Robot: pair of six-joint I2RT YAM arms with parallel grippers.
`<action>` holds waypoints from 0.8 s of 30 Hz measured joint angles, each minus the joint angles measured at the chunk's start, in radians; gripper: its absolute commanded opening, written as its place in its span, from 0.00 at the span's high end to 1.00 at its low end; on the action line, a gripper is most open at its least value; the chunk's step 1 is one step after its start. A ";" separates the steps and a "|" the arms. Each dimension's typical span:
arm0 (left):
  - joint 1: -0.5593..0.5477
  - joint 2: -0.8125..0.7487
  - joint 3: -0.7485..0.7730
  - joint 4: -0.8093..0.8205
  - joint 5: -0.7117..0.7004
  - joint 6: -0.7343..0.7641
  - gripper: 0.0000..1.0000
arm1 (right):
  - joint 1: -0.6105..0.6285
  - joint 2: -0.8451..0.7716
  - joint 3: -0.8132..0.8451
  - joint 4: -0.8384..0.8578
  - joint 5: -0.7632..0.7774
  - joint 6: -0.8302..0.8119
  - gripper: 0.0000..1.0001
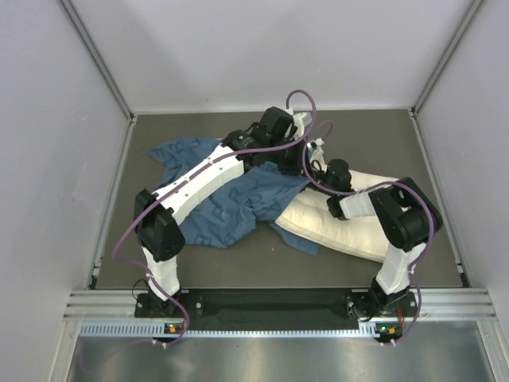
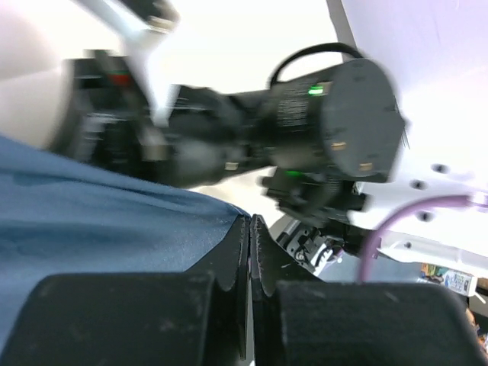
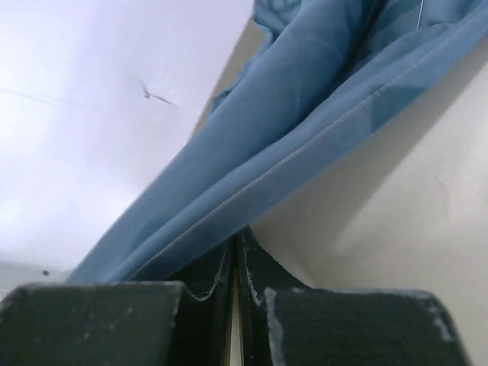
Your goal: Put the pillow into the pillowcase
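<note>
The blue pillowcase lies crumpled on the mat at centre-left, one edge lifted toward both grippers. Right of it the cream pillow lies flat, its left end under the blue cloth. My left gripper is shut, and in its wrist view the pillowcase runs up to the closed tips. My right gripper sits close beside it. The right wrist view shows it shut on a hemmed fold of pillowcase, with the pillow just to the right.
Grey walls enclose the dark mat on three sides. The right arm's black wrist fills the left wrist view at close range. Purple cables loop above both wrists. A metal rail runs along the near edge.
</note>
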 measured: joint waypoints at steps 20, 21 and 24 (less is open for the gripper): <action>-0.097 -0.016 -0.029 0.010 -0.106 -0.011 1.00 | 0.034 0.041 0.089 -0.015 0.145 0.288 1.00; -0.097 -0.039 -0.072 0.014 -0.108 -0.011 1.00 | 0.029 0.020 0.101 -0.078 0.148 0.290 1.00; -0.109 -0.103 -0.186 0.014 -0.107 -0.010 1.00 | 0.012 -0.045 0.143 -0.239 0.155 0.268 1.00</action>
